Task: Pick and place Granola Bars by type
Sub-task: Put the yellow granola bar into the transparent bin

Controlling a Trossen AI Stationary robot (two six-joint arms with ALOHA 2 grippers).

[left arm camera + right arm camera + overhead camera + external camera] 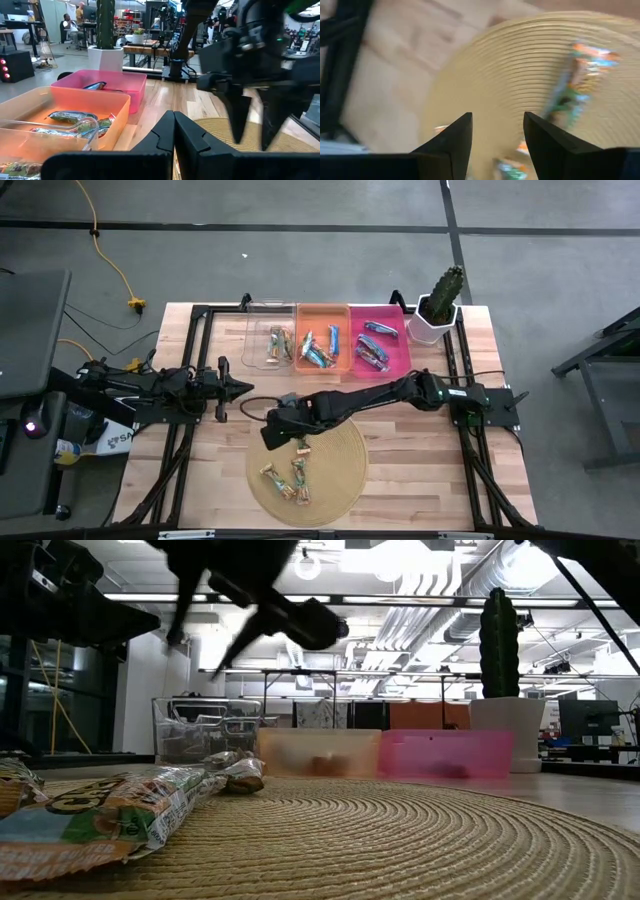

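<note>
My right gripper [497, 131] hangs open and empty over the woven mat [340, 465], where tan Granola Bars [292, 478] lie; my left gripper [240, 388], fingers together, waits beside it.

Wooden table [400, 470]: mat [340, 470], three bins [322, 332], cactus pot [432, 328]

I note a tan woven mat [340, 465] with concentric ribbing, bearing gold-green granola bars [288, 478]. At the far side, left to right: clear bin [255, 330], orange bin [322, 312] with blue bars [318, 352], pink bin [400, 355] with dark silver-purple bars [373, 345]. Green cactus [445, 288], white pot [428, 328]. Pale wood table [430, 470].
</note>
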